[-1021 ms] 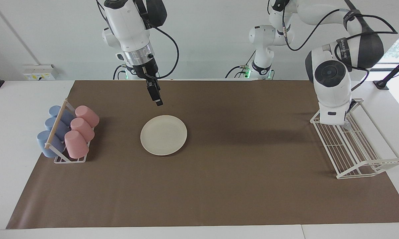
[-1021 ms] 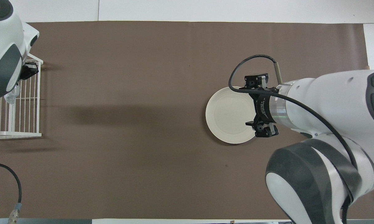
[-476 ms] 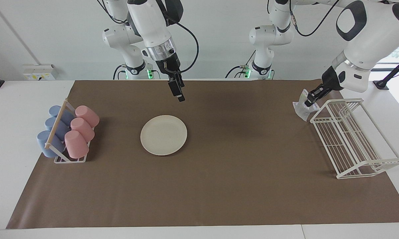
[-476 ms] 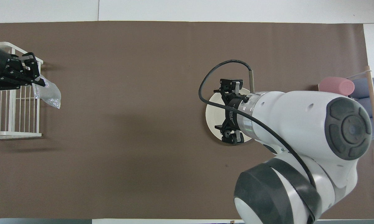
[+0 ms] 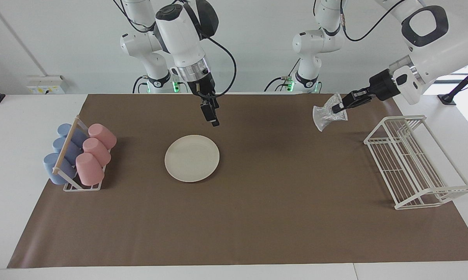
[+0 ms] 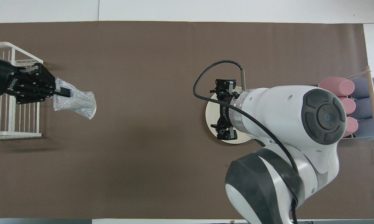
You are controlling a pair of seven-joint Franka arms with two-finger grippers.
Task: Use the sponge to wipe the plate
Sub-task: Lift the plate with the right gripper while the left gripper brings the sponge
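Note:
The cream-white plate lies flat on the brown mat. In the overhead view my right arm covers most of the plate. My right gripper hangs in the air over the plate. It holds nothing. My left gripper is shut on the silvery mesh sponge and holds it up over the bare mat beside the wire rack. The overhead view shows the left gripper and the sponge well apart from the plate.
A white wire rack stands at the left arm's end of the mat, also in the overhead view. A small rack of pink and blue cups lies at the right arm's end, beside the plate.
My left gripper has lifted the sponge out of the wire rack and carried it off over the mat toward the plate. My right gripper has shifted toward the left arm's end, above the plate.

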